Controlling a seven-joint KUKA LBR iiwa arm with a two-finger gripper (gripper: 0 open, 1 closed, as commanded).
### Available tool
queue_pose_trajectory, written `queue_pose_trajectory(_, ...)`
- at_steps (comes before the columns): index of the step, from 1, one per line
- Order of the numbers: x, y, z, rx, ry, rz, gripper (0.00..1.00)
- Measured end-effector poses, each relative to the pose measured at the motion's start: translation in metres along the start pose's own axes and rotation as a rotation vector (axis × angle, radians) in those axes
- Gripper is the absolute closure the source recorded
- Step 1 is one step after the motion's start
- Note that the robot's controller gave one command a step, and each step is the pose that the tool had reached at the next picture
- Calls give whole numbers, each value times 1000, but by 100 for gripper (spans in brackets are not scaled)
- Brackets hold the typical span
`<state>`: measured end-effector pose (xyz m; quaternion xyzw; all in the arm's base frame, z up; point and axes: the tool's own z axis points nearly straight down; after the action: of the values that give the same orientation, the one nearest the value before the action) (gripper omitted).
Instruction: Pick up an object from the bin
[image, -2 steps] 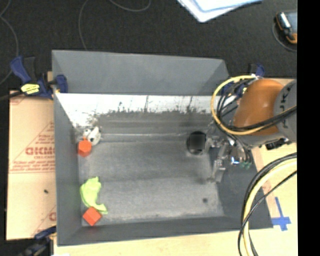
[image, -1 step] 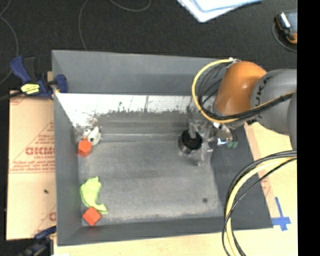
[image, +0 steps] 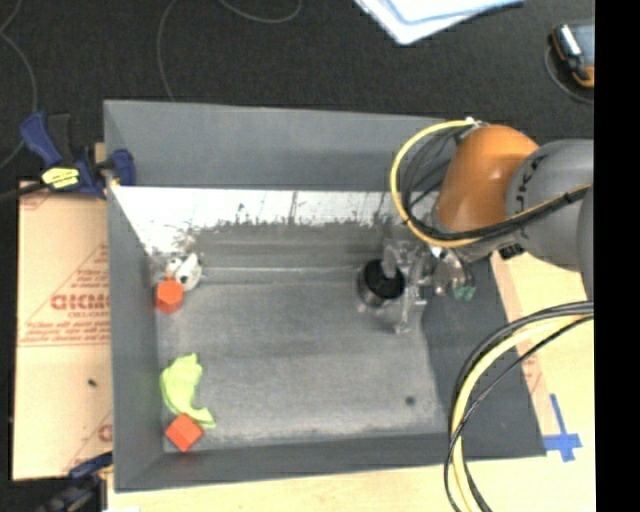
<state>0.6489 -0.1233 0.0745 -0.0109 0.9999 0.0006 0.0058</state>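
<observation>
Grey bin floor (image: 300, 360) lies mostly bare. At two o'clock the gripper (image: 405, 290), its spread impossible to tell, sits beside a black round object (image: 378, 282); centre over it before closing.

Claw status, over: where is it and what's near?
Claw low at right of bin. Black round thing just beside it. Green piece, orange blocks far across.
</observation>
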Motion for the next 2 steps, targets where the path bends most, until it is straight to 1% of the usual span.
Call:
queue_pose_trajectory(1, -1, -2, -27, 7, -9, 216, 0)
queue_pose_trajectory(2, -3, -2, -6, 2, -5, 1, 100)
